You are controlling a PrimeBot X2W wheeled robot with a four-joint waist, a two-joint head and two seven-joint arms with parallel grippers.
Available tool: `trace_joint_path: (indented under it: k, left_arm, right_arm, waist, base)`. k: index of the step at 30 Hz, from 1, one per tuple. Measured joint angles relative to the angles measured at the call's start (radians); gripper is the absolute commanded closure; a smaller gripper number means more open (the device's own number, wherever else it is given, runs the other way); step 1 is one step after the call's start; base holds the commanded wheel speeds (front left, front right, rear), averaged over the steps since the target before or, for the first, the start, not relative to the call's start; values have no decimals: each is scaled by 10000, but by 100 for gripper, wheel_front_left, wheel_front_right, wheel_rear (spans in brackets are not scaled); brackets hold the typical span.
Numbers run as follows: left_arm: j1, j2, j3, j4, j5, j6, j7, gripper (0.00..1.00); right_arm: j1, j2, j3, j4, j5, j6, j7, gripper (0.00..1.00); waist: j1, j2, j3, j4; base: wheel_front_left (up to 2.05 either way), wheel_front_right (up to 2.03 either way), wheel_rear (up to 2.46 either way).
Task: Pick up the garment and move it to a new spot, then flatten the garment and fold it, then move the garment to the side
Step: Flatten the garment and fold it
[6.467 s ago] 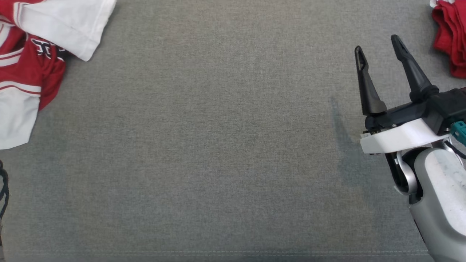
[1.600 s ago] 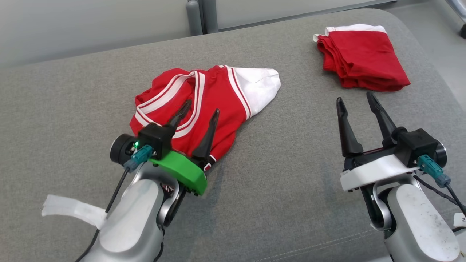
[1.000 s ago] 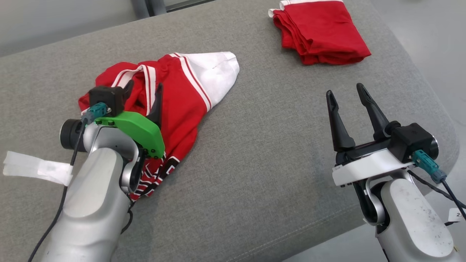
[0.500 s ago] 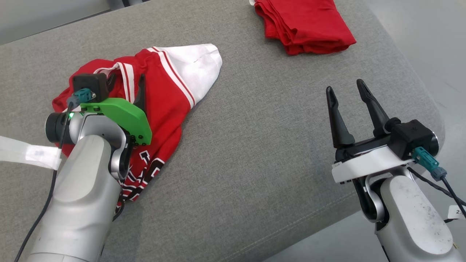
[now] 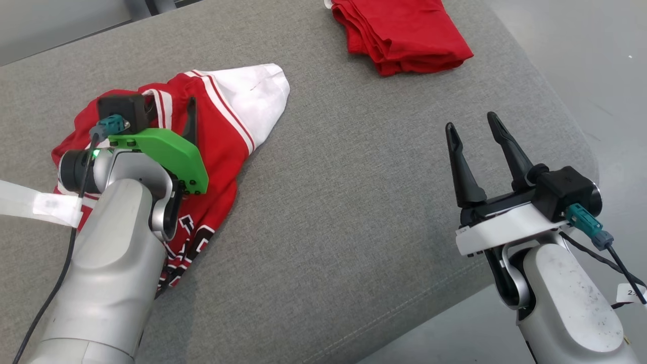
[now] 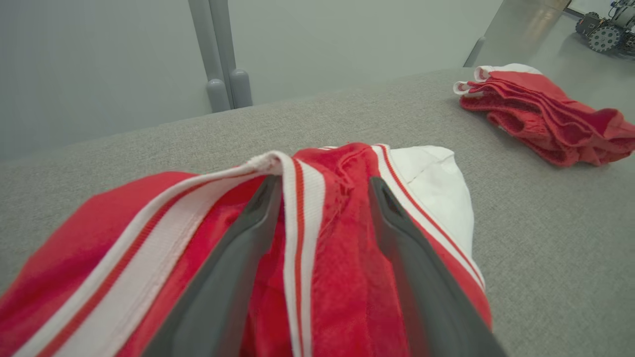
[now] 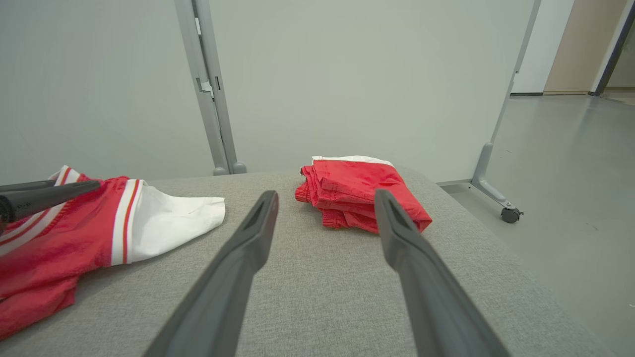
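The garment (image 5: 230,126) is a crumpled red jersey with white stripes and a white sleeve, lying on the left of the grey cushion (image 5: 354,177). My left gripper (image 5: 172,103) rests on it with its jaws apart. In the left wrist view the left gripper (image 6: 323,183) straddles a raised fold of red cloth and the striped collar (image 6: 292,198). Nothing is pinched. My right gripper (image 5: 470,122) hovers open over bare cushion at the right, and in its own wrist view the right gripper (image 7: 326,194) holds nothing.
A folded red garment (image 5: 404,30) with a white edge lies at the cushion's far right. The cushion's right edge drops to the grey floor (image 5: 581,60). A grey partition with a post (image 6: 223,74) stands behind. White tape (image 5: 30,205) hangs off the left arm.
The head camera has swung, so the whole picture slid left. The left gripper has come down from beside the garment onto its collar fold. The right gripper has shifted sideways and turned, still open.
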Motion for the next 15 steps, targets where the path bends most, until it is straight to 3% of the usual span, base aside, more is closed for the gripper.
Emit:
trace_joint_path:
  k: [1,10,15]
  left_arm:
    - [-66,-17,6,17,0,0,-88,100]
    - [-434,-293,-12,4,-19,-224,-963,100]
    - [-697,-418,-230,-552,-111,-633,-1563,100]
  right_arm:
    - [0,-2,-21,2,0,0,0,0]
    - [-1,19,-311,0,0,-17,0,0]
    - [0,-21,-433,2,-2,-27,0,0]
  waist:
    - [0,0,5,-13]
    - [0,0,-16,144]
    - [0,0,-106,461]
  base:
    - [0,0,0]
    - [0,0,0]
    - [0,0,0]
